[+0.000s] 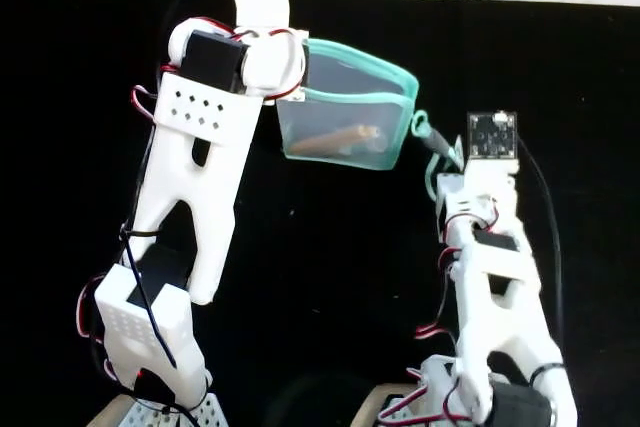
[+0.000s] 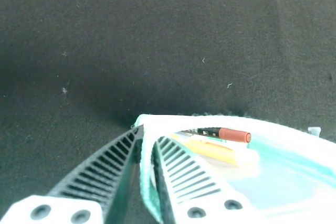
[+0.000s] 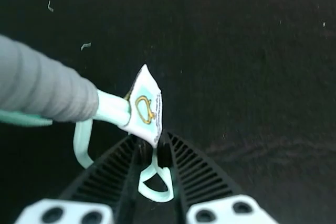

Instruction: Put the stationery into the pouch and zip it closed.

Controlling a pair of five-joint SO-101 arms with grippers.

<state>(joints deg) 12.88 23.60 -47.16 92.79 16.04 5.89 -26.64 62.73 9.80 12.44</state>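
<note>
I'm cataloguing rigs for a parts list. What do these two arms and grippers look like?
Both the left arm and right arm are white plastic shells with black servo motors at the joints, looped by red, black and white wires. The left arm carries a plate dotted with small holes. The left gripper and right gripper have black ribbed fingers on white bases with screw holes.

The way between the arms is barred by the pouch [image 1: 345, 122], gripped at one end by the left gripper [image 2: 143, 145] and at its pull tab [image 3: 146, 106] by the right gripper [image 3: 152, 148]. Nearer the arm bases, room is left over the black table [image 1: 330, 277].
</note>
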